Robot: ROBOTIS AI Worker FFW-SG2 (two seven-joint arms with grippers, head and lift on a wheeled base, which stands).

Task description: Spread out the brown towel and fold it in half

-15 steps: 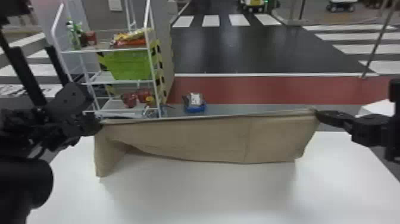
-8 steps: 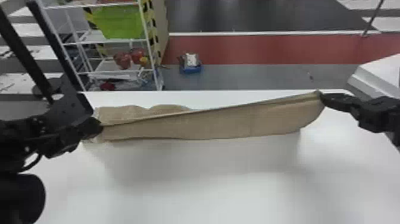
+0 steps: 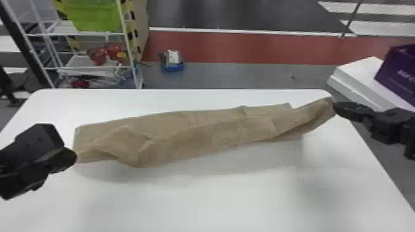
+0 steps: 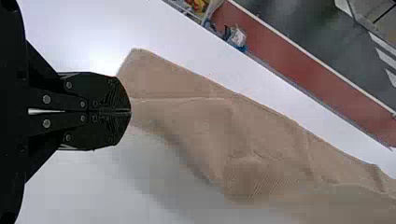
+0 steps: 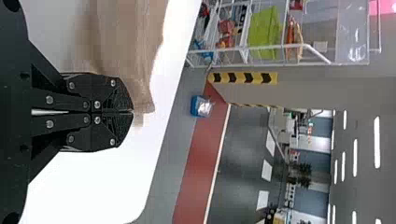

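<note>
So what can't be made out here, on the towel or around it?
- Cloth pinched in the left gripper: left wrist view, hidden by its closed fingers.
- Cloth pinched in the right gripper: right wrist view, hidden the same way.
- Underside of the brown towel: head view, hidden by its upper cloth.
- Right part of the purple box: head view, cut off by the right edge.

Green bin on white rack.
</note>
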